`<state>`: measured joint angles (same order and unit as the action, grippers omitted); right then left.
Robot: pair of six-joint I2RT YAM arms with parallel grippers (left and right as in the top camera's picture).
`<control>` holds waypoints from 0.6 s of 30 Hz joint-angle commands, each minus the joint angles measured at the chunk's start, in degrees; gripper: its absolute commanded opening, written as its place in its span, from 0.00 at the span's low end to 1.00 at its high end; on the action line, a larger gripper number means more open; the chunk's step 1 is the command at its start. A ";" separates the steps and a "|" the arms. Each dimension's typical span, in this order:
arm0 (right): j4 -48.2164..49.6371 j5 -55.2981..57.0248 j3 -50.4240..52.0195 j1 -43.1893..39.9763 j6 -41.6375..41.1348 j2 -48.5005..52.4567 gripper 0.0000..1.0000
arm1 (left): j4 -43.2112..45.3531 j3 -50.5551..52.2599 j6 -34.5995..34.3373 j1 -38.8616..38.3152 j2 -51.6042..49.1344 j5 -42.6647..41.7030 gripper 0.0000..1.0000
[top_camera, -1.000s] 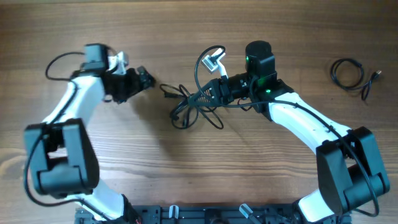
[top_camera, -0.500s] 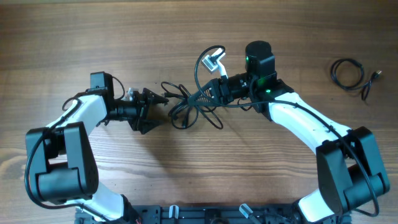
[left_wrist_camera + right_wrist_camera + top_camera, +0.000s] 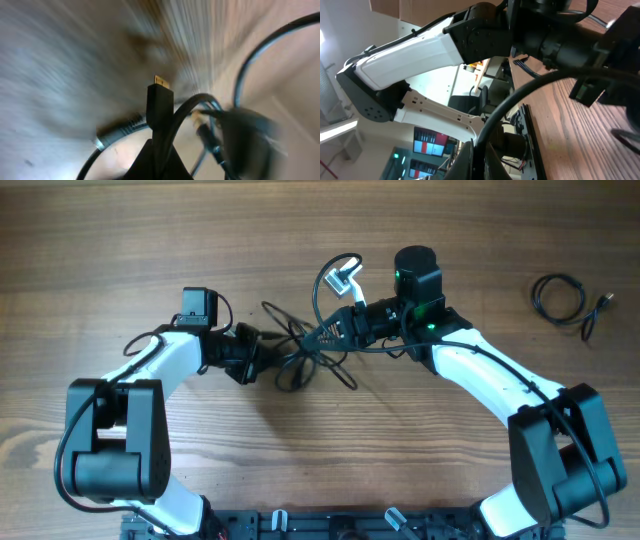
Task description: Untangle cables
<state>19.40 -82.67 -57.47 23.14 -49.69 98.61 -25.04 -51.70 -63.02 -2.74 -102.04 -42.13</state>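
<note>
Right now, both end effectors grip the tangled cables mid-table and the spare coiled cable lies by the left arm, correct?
No. The overhead view shows the spare coiled cable far right, beyond the right arm; the rest stands.

Overhead, the left gripper's (image 3: 264,352) tips merge with the black cables (image 3: 312,352) at their 9 o'clock side, so finger and cord cannot be told apart. The right gripper's (image 3: 327,334) tips are lost the same way at 2 o'clock. The cables' crossings are too fine to trace. The coil (image 3: 560,296) at the table's (image 3: 150,230) 2 o'clock has an end too small to identify. The bottom edge cuts off both arm bases.

The left wrist view is badly blurred. Only the plug (image 3: 160,102) is sharp, a dark blob (image 3: 250,140) at 4 o'clock is unreadable, and the fingers (image 3: 150,164) are cropped at 6 o'clock.

In the right wrist view the fingers (image 3: 466,162) are cropped at 6 o'clock, and the cord leaves at 3 o'clock.
</note>
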 commanded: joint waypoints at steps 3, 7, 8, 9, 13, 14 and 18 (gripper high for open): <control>0.50 -0.57 -0.20 -3.28 0.48 -0.59 0.04 | -1.40 0.04 7.30 6.75 0.79 23.98 0.04; 0.46 -0.55 -0.15 -6.93 0.46 -0.59 0.04 | -1.95 0.04 7.32 17.35 0.79 25.31 0.04; 0.33 -0.57 -0.15 -8.48 0.46 -0.59 0.04 | -1.95 0.04 7.32 21.20 0.79 25.66 0.04; 0.26 -0.57 -0.15 -9.77 0.44 -0.59 0.04 | -2.03 0.04 7.34 24.02 0.79 25.79 0.04; -0.26 -0.48 -0.15 -17.07 0.44 -0.59 0.04 | -5.55 0.07 7.30 34.51 0.79 27.65 0.04; -0.98 -0.04 -0.15 -18.75 1.09 -0.59 0.04 | -6.03 0.07 7.32 35.32 0.79 27.80 0.04; -10.54 8.41 -0.15 -25.70 8.79 -0.59 0.05 | -5.97 0.07 7.28 35.10 0.79 29.59 0.04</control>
<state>13.39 -80.64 -57.52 1.23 -47.51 98.61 -30.63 -52.14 -55.75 31.97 -100.27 -17.98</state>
